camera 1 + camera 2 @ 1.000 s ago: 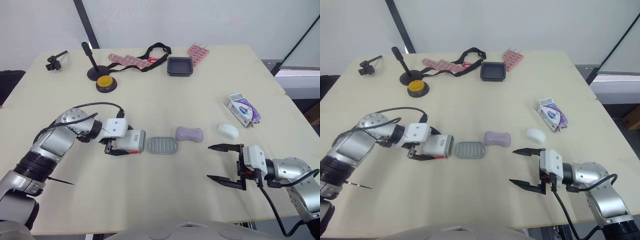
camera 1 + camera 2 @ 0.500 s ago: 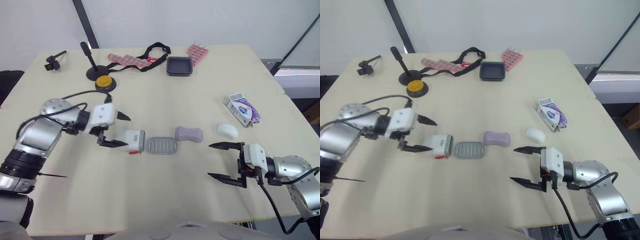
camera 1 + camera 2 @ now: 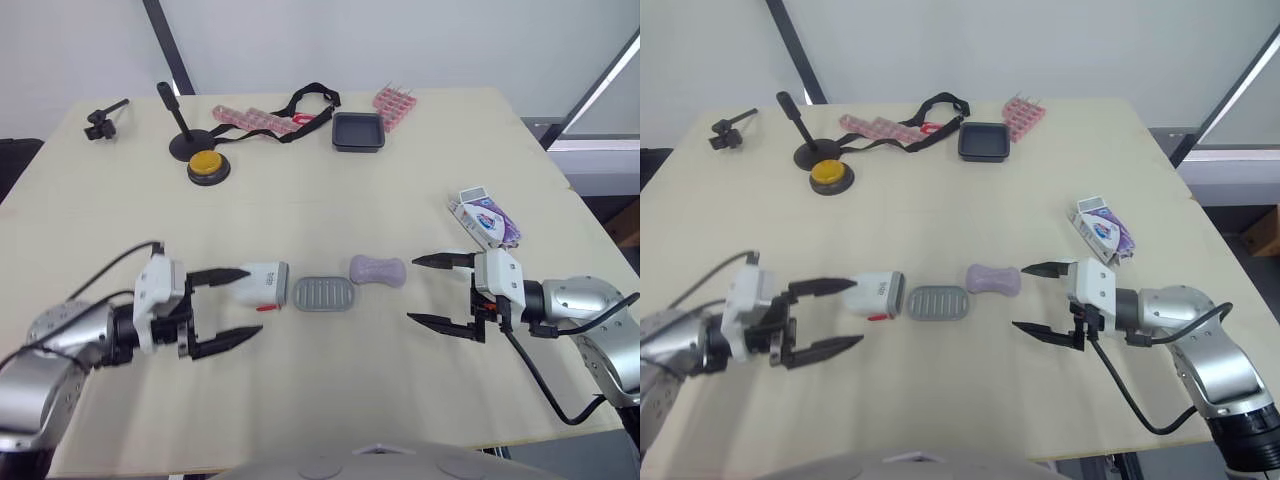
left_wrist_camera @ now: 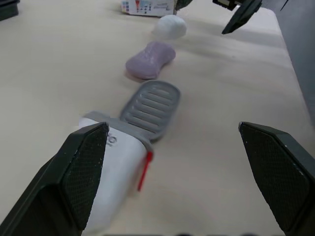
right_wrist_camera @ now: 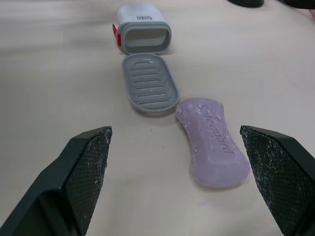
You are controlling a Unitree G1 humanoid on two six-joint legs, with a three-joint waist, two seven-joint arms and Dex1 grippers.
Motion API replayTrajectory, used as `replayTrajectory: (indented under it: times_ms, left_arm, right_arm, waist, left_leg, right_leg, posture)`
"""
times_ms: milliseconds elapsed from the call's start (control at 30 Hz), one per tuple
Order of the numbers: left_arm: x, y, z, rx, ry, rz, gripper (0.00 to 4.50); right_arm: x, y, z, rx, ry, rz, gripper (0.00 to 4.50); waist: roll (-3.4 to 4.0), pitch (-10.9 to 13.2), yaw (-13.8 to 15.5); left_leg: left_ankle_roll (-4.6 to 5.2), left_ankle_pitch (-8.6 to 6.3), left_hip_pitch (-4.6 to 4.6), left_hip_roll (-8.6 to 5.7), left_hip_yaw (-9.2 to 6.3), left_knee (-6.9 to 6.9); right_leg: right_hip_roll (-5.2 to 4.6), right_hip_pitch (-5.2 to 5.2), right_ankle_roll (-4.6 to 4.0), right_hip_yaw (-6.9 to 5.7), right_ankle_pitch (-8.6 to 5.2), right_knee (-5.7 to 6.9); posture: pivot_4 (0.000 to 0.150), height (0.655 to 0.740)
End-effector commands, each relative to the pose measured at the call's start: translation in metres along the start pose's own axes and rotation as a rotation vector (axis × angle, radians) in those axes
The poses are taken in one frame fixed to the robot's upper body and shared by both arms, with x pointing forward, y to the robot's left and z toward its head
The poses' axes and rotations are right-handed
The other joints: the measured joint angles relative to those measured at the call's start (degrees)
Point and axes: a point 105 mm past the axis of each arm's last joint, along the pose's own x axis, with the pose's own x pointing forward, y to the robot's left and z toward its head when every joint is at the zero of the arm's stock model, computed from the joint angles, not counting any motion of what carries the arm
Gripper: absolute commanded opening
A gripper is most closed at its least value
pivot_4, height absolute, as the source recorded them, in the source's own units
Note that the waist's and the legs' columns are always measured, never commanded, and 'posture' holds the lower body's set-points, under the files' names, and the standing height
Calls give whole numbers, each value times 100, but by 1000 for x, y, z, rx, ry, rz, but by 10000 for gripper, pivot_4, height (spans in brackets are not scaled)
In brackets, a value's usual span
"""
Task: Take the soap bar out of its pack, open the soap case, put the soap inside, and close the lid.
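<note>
The white soap case [image 3: 262,284] lies on its side, its mouth facing the grey ribbed lid [image 3: 324,292] flat beside it. A purple soap bar [image 3: 378,269] rests just right of the lid, bare on the table. The torn soap pack [image 3: 484,218] lies farther right. A small white lump [image 4: 170,25] sits between soap and pack. My left gripper [image 3: 245,303] is open, near-left of the case, one fingertip close beside it. My right gripper [image 3: 413,290] is open with nothing in it, pointing at the soap from the right.
At the far side lie a black square tray [image 3: 359,131], a yellow button [image 3: 204,165], a black stand [image 3: 185,140], pink strips [image 3: 255,120], a pink rack [image 3: 396,103], a black strap [image 3: 310,100] and a small clamp [image 3: 100,118].
My left gripper drew back from the soap case toward the near edge. My right gripper moved forward and left, closer to the soap. The case stayed put.
</note>
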Motion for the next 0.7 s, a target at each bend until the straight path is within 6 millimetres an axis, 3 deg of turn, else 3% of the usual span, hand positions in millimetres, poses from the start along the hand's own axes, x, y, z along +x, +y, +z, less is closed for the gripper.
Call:
replayTrajectory:
  times_ms: [33, 200, 333, 467, 700]
  left_arm:
    - [-6, -10, 0, 49, -14, 61, 44912]
    - [-14, -31, -27, 33, 13, 108, 44912]
    - [-16, -44, -37, 47, 23, 72, 44912]
    - [-16, -41, -40, 51, 11, 92, 44912]
    - [-17, -50, -52, 92, 18, 32, 44912]
  right_arm:
    - [7, -6, 6, -19, 80, 12, 45000]
    - [27, -35, 17, -54, 182, -21, 45000]
    - [45, -42, 27, -57, 225, 20, 45000]
    - [59, -43, 31, -32, 251, 56, 45000]
    - [73, -33, 19, -3, 350, 134, 45000]
  waist:
    - [3, 2, -8]
    - [12, 13, -182]
    - [21, 19, -155]
    - [21, 19, -147]
    - [21, 19, -147]
  left_leg:
    - [1, 1, 1, 0, 0, 0]
    - [1, 2, 7, 6, 3, -7]
    - [0, 5, 9, 10, 2, -11]
    - [-8, 10, 10, 10, 3, -12]
    - [-32, 23, 14, 11, 5, -8]
  right_leg:
    - [0, 1, -3, 0, -2, 0]
    - [8, 0, 2, 6, 2, -4]
    - [10, 0, 2, 1, 2, 1]
    - [12, -2, 5, 1, 3, 9]
    - [14, -6, 4, 5, 3, 29]
  posture:
    - [1500, 7291]
    - [1500, 7291]
    - [1500, 7291]
    - [1500, 7291]
    - [1500, 7291]
